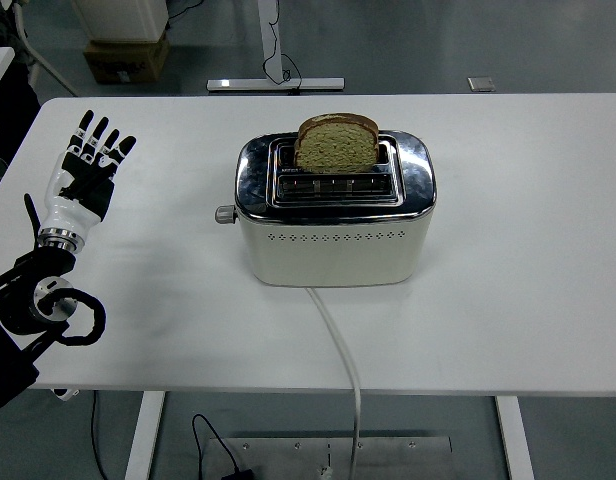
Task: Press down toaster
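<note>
Left hand (85, 180) over the left part of the white table (528, 260), raised, palm facing the camera, fingers (100, 138) spread wide and pointing up and away, holding nothing. Black forearm runs down from the wrist to the lower left corner, with a looped cable beside it. Hand is well apart from the toaster (334, 208). Toaster sits mid-table, cream body, shiny chrome top, a slice of bread (336, 141) standing high out of the back slot. Lever knob (224, 214) sticks out on the toaster's left end, up near the chrome edge, untouched. White cord (338, 345) runs from the toaster's front over the near table edge.
</note>
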### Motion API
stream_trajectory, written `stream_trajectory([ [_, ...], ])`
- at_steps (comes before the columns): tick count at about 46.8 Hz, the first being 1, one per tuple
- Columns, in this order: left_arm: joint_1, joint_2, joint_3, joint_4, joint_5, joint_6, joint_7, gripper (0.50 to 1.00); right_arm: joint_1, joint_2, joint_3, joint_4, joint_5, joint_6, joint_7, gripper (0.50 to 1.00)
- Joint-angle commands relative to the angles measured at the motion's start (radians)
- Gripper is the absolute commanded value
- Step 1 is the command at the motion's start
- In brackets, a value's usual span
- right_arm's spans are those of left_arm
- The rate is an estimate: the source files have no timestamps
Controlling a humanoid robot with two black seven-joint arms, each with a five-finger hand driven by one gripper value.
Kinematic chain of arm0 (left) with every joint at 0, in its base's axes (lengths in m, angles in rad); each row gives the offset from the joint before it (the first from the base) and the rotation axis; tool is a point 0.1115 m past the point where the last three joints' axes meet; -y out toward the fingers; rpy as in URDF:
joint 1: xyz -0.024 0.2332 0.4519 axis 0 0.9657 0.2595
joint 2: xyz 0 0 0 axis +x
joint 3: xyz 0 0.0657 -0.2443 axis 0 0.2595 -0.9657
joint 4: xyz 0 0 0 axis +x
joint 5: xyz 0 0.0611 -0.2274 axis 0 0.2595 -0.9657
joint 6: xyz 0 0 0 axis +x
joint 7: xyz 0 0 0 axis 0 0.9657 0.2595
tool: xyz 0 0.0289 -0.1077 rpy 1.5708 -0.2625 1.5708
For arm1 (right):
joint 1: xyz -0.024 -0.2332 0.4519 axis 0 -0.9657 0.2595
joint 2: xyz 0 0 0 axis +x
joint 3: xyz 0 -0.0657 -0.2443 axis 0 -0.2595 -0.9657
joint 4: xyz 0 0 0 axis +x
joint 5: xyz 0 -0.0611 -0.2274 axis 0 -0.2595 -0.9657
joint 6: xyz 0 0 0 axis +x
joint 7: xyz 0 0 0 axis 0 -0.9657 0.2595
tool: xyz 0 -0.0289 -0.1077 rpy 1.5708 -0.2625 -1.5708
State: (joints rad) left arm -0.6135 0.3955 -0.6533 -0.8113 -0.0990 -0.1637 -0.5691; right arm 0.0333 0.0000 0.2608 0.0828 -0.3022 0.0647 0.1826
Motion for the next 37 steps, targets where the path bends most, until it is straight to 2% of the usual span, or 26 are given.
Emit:
stream_trajectory([
  [1,0.000,-0.010,-0.009,0.015,-0.001,-0.031,0.000,1.000,0.000,0.000,0.000,0.000,0.000,0.001,0.000,0.998],
  [11,0.000,-0.041,-0.032,0.064,-0.001,-0.056,0.014,1.000,-0.001,0.000,0.000,0.000,0.000,0.000,0.000,0.998],
  [20,-0.003,-0.063,-0.035,0.118,-0.001,-0.109,0.015,1.000,-0.001,0.000,0.000,0.000,0.000,0.000,0.000,0.998],
  [37,-0.014,-0.098,-0.051,0.153,-0.001,-0.106,0.026,1.000,-0.001,0.000,0.000,0.000,0.000,0.000,0.000,0.998],
])
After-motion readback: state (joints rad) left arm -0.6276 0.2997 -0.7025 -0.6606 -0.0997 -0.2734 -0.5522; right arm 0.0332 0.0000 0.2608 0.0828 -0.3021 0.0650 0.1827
